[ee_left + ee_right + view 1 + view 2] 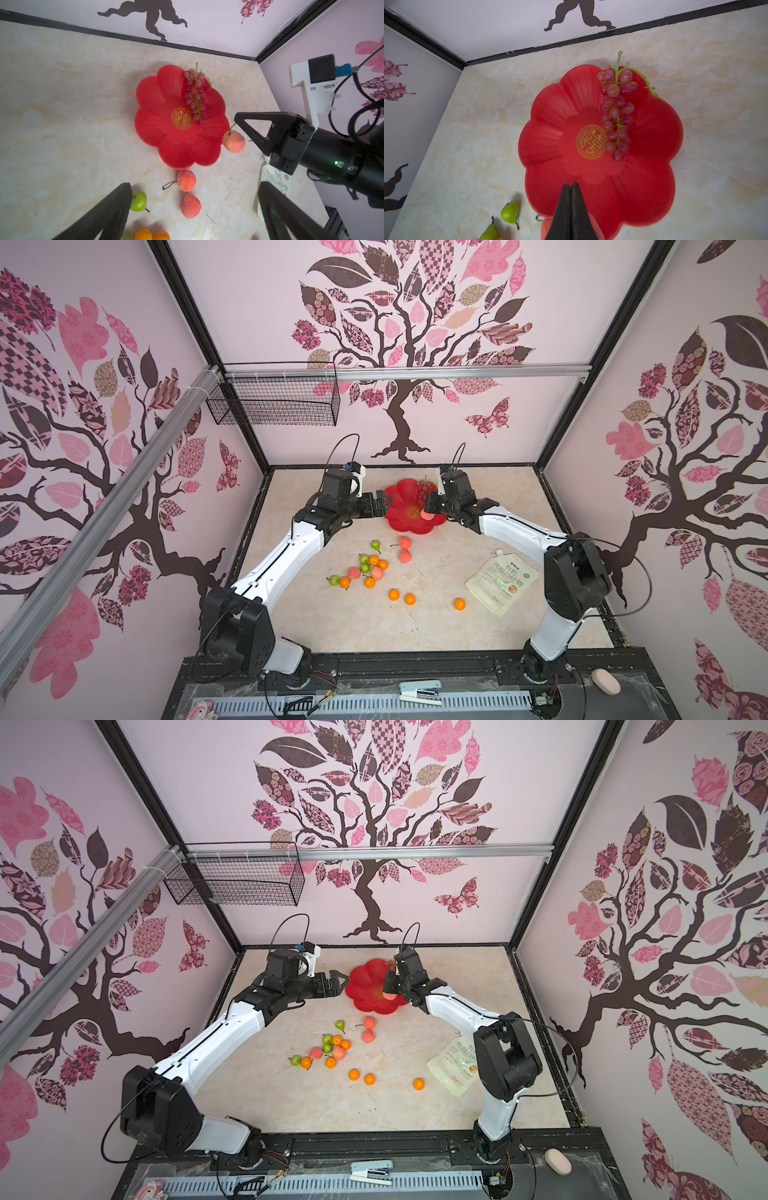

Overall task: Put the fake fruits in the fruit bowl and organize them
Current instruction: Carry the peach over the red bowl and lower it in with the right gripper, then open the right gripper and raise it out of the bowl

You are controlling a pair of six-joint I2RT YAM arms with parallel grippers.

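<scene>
In a top view, mid-frame, the right gripper (430, 508) dangled a fuzzy pink-red plastic peach (428, 515) by the rim of the glossy red flower-shaped bowl (400, 493). The left gripper (386, 504) gaped empty beside it. From the left wrist, right of centre, the jaws pinched only its thin dark stem (232, 127). The right wrist showed them fully closed. It looked light and apt to swing, and the round belly seemed the surer hold.

Grapes (613, 90) glossy translucent plastic; peaches (186, 180) matt, rough surf.
</scene>
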